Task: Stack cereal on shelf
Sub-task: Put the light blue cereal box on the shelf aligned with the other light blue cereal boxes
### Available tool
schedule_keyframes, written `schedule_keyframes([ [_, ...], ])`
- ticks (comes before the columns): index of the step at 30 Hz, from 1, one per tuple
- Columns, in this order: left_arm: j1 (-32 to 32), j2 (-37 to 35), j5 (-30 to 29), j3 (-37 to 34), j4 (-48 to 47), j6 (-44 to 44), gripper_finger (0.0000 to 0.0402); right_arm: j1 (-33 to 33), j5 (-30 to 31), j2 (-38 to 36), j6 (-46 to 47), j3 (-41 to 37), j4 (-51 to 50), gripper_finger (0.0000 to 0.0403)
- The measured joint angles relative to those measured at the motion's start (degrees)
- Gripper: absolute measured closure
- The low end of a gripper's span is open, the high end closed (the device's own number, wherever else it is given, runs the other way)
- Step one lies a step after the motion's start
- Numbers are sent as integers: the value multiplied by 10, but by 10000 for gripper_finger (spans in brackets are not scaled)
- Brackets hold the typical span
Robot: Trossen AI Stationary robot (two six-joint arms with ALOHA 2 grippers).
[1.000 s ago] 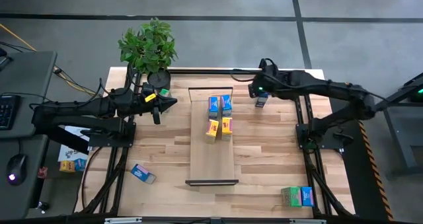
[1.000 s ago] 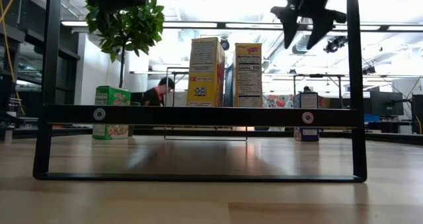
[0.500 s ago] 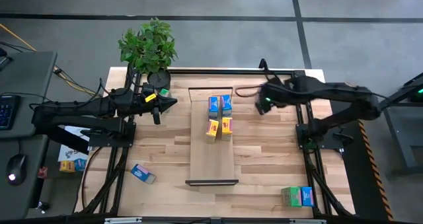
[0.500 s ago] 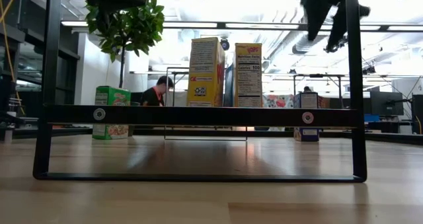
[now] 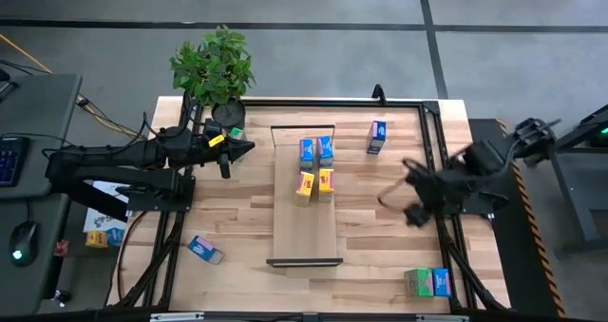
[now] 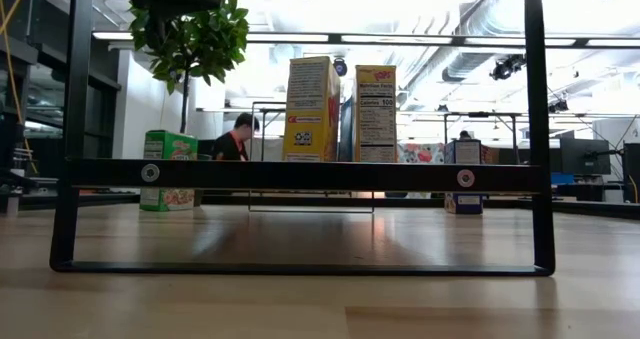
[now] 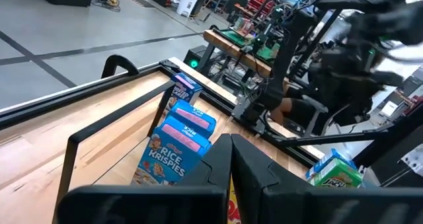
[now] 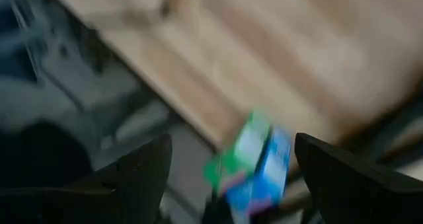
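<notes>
The bench (image 5: 237, 217) is pale wood in planks, streaked with darker strips, and the shelf (image 5: 306, 229) on it is a plainer light wood with black brackets. On the shelf stand two blue boxes (image 5: 315, 151) with pink bands and two yellow boxes (image 5: 315, 184) with red marks. Another blue box (image 5: 377, 138) stands apart, one blue with pink (image 5: 205, 250) lies flat, and a green and blue pair (image 5: 427, 282) sits at the corner. The plant (image 5: 215, 64) is leafy green, both arms black.
</notes>
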Motion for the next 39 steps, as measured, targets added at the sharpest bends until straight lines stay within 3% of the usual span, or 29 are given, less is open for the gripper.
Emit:
schedule_keyframes([
  [5, 0, 0, -1, 0, 0, 0, 401, 143, -43, 27, 103, 0, 36, 91],
  [11, 0, 0, -11, 0, 0, -1, 401, 249, -72, 85, 120, 0, 55, 91],
  [28, 0, 0, -11, 0, 0, -1, 401, 330, -75, 239, -63, 0, 57, 96],
  [34, 0, 0, -11, 0, 0, -1, 401, 338, -71, 269, -119, 0, 58, 141],
  [39, 0, 0, -11, 0, 0, -1, 402, 338, -73, 274, -136, 0, 63, 239],
])
